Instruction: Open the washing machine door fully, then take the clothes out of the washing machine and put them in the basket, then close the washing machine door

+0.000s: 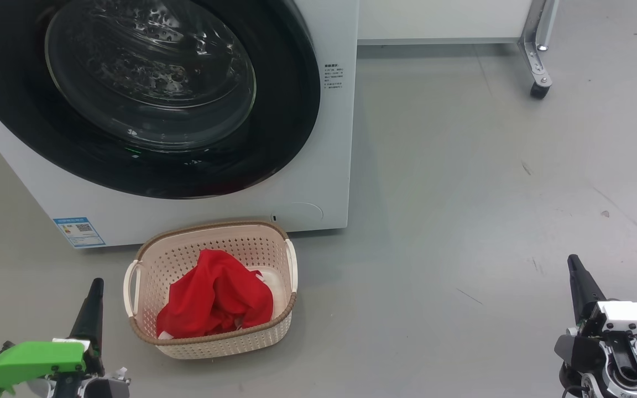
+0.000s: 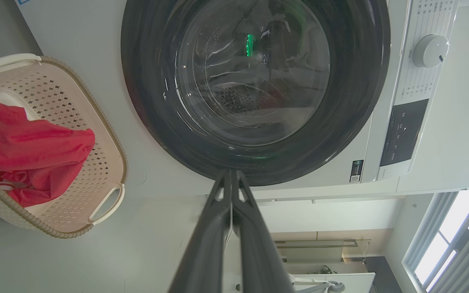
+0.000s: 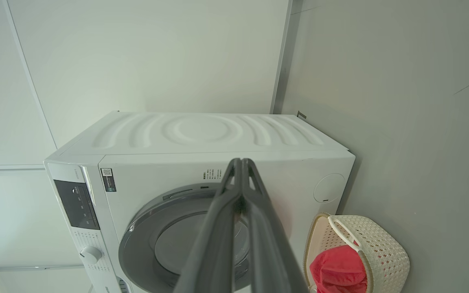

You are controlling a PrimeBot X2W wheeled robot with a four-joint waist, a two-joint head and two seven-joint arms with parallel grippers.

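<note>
Looks like the last step is done: washing machine door (image 1: pixel 288 116) sits shut, clothes (image 1: pixel 216 301) lie in the basket (image 1: pixel 230 344) just before the washing machine (image 1: pixel 332 166), left gripper (image 2: pixel 231 176) and right gripper (image 3: pixel 241 162) are pressed together on nothing, so you only need a latch check.

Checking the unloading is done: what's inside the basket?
Red clothes lie bunched in the cream basket, some white trim showing. The fabric covers most of the basket floor, so anything beneath it cannot be seen.
</note>
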